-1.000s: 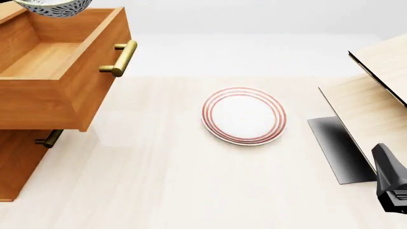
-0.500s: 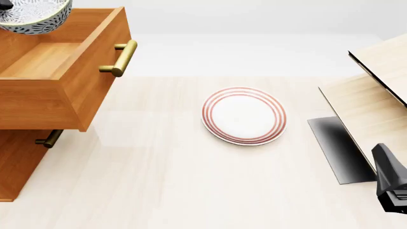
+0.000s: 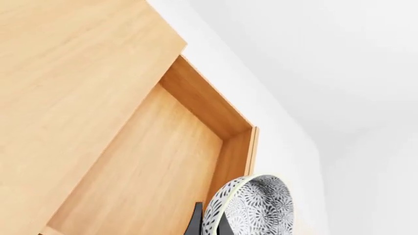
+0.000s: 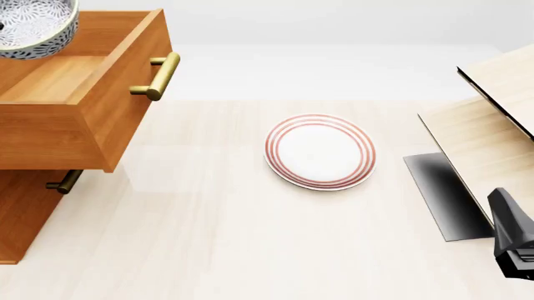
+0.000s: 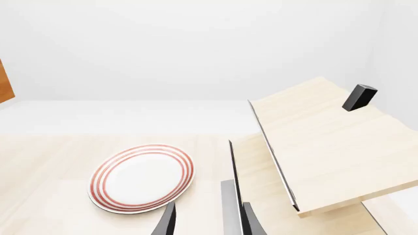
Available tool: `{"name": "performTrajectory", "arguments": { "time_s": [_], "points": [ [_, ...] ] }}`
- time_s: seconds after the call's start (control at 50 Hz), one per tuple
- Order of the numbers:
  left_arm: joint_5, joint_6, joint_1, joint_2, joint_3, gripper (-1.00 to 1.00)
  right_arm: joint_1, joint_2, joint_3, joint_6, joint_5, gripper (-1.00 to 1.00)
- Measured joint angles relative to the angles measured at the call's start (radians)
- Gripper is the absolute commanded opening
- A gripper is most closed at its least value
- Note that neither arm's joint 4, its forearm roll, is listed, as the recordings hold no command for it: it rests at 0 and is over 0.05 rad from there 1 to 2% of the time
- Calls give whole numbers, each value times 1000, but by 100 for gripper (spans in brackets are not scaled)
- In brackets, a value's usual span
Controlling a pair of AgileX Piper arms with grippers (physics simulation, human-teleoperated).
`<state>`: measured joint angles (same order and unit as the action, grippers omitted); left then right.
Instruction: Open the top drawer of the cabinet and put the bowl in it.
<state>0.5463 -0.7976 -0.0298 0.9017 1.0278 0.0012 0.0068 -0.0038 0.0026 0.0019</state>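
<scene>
Pale tabletop [image 4: 250, 237]: red-ringed plate [image 4: 319, 150] untouched. Top drawer [image 4: 92, 106] of cabinet [image 4: 25, 212] open. Speckled bowl [image 4: 35, 25] lower than half-second ago, above drawer cavity, clamped by left end effector [image 3: 207, 221]. Release pending. Right end effector [image 5: 203, 220] parted, empty.

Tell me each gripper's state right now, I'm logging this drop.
Left gripper: shut on the bowl, held over the top drawer.
Right gripper: open, holding nothing.
</scene>
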Motion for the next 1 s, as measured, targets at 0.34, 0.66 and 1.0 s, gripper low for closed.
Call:
{"name": "performTrajectory", "arguments": {
  "time_s": [0.34,0.66,1.0],
  "points": [
    [-30,-20,-15,51,16,-100,0,0,0,0,0,100],
    [-53,-28,-35,123,50,-100,0,0,0,0,0,100],
    [-74,-35,-66,198,82,-100,0,0,0,0,0,100]
  ]
}}
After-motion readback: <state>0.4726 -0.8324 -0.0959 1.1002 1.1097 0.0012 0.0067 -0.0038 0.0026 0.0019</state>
